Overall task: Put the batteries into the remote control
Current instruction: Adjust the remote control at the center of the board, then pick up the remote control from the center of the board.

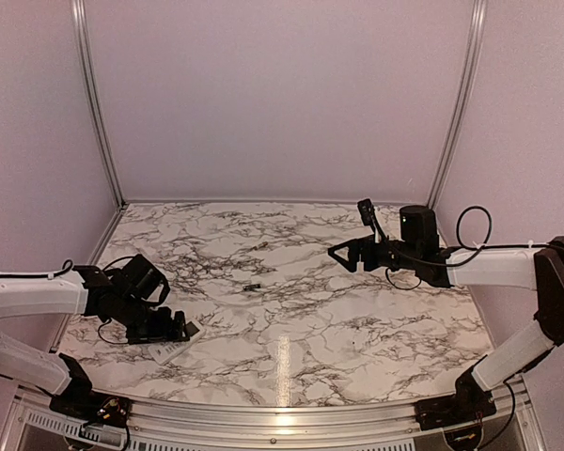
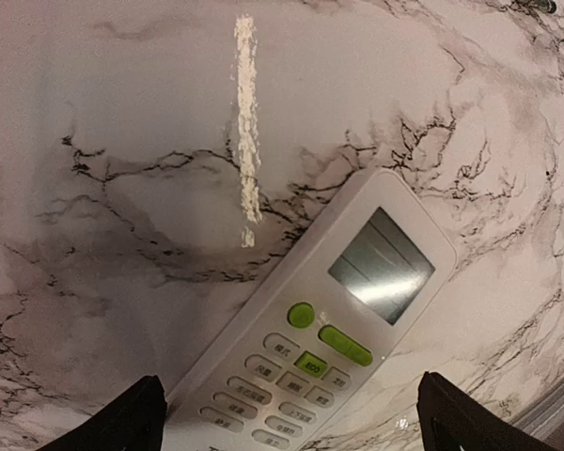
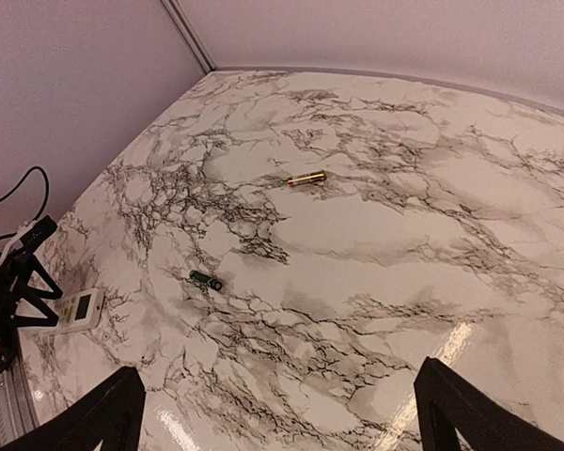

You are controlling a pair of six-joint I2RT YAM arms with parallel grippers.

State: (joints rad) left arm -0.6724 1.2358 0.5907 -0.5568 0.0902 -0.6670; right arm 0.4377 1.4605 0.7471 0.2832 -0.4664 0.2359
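Just under left claw (image 2: 289,413), remote control (image 2: 338,319) — batteries (image 3: 206,279) well apart, marble table (image 3: 404,282)

One word could be read: "ECO", on the flat white rectangular plastic remote control (image 2: 338,310).

In the left wrist view, "ECO" stood in dark capitals on a small square green button (image 2: 311,364), in the second row of keys below the grey rectangular display (image 2: 382,266), which showed only glare and no digits or symbols. The pale grey oval buttons (image 2: 282,349) around it each carried a short dark legend, but the characters were too small and blurred to read. In the right wrist view the two small stick-like batteries, one gold (image 3: 306,178) and one dark (image 3: 206,280), were too tiny for any print to be made out.
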